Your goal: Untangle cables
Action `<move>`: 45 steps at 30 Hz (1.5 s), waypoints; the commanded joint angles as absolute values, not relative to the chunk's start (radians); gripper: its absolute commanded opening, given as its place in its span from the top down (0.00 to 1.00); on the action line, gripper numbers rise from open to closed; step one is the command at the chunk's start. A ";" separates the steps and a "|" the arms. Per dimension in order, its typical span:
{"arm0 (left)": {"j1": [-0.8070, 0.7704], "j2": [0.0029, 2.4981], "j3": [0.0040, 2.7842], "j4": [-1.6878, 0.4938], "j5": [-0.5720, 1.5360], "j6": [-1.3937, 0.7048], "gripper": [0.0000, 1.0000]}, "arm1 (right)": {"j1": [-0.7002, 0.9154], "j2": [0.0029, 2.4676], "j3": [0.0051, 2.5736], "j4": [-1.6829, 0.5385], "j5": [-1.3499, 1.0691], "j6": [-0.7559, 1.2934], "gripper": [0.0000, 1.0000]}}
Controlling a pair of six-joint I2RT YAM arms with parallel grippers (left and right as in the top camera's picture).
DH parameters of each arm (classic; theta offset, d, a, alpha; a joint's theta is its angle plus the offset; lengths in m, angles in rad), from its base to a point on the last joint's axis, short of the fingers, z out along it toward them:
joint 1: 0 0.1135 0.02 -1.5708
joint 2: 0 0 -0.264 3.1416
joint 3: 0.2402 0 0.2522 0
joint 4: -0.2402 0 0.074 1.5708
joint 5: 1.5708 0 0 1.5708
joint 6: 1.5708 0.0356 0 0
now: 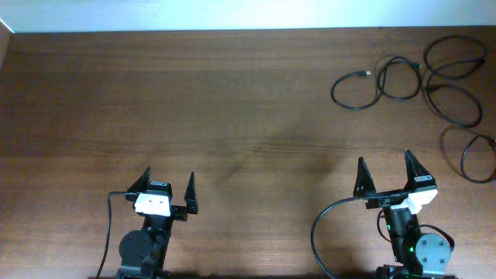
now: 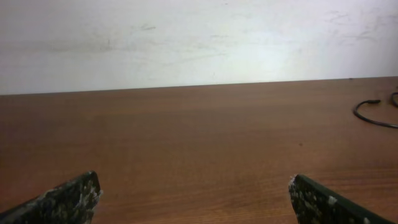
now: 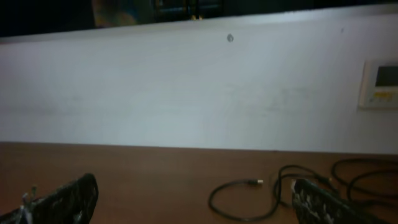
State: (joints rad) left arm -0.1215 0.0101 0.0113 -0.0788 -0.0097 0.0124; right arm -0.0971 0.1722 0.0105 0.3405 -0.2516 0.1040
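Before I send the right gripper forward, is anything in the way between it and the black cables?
Nothing visible. Only bare brown wooden table lies between the open right gripper and the thin black looped cables spread at the far right of the table.

The left arm [image 1: 143, 246] sits at the near left. Its left gripper [image 1: 169, 182] points to the far side, angled slightly right. The jaws stand wide apart with nothing between them. In the left wrist view, its two dark fingers [image 2: 68, 200] show only as tips at the bottom corners.

The right arm [image 1: 418, 249] sits at the near right. Its right gripper [image 1: 385, 167] points far, angled slightly left, and reaches a little farther than the left one. Its jaws are also spread wide and hold nothing. The two grippers are well apart.
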 commanded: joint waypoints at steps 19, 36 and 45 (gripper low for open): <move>-0.116 0.005 0.009 -0.084 0.004 0.031 0.01 | -0.026 0.003 0.006 -0.064 -0.200 -0.079 0.01; -0.116 0.005 0.009 -0.084 0.004 0.031 0.01 | 0.006 0.003 0.006 -0.064 -0.175 -0.071 0.01; -0.116 0.005 0.009 -0.084 0.004 0.031 0.01 | 0.006 0.003 0.006 -0.064 -0.175 -0.071 0.01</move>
State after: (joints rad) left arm -0.1215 0.0101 0.0113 -0.0788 -0.0097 0.0128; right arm -0.0010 0.0128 0.0109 -0.0566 -0.1951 -0.0715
